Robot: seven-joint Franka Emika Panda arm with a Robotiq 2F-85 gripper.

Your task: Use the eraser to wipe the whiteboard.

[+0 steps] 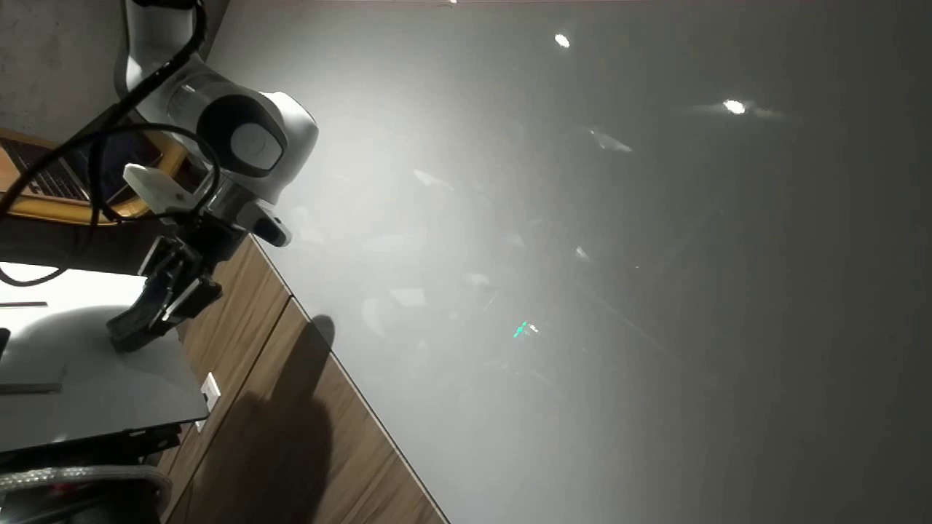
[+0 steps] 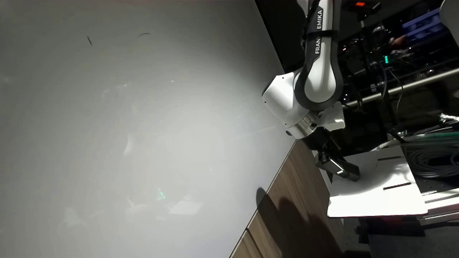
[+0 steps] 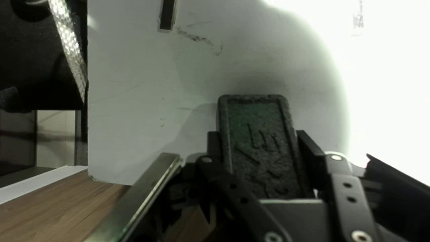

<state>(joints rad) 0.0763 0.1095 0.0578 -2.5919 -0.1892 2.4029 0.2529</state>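
Note:
The eraser (image 3: pixel 257 124) is a dark grey block with marks on its face. In the wrist view it lies between the two fingers of my gripper (image 3: pixel 258 148), which are shut against its long sides. In both exterior views the gripper (image 1: pixel 169 287) (image 2: pixel 333 165) points down and the eraser (image 1: pixel 135 331) (image 2: pixel 353 172) sticks out over the small white tabletop. I cannot tell whether it touches the tabletop. The whiteboard (image 1: pixel 510 218) (image 2: pixel 161 125) is the large glossy grey-white surface beside the arm, apart from the eraser. Two short dark marks show high on it in an exterior view.
The white tabletop (image 1: pixel 109 386) (image 2: pixel 380 202) (image 3: pixel 141 84) lies under the gripper. Wooden panelling (image 1: pixel 255 349) (image 2: pixel 297 197) runs below the whiteboard, with an outlet (image 1: pixel 210 391). A laptop (image 1: pixel 54 171) stands behind the arm. Coiled cables (image 2: pixel 435 161) lie beyond the tabletop.

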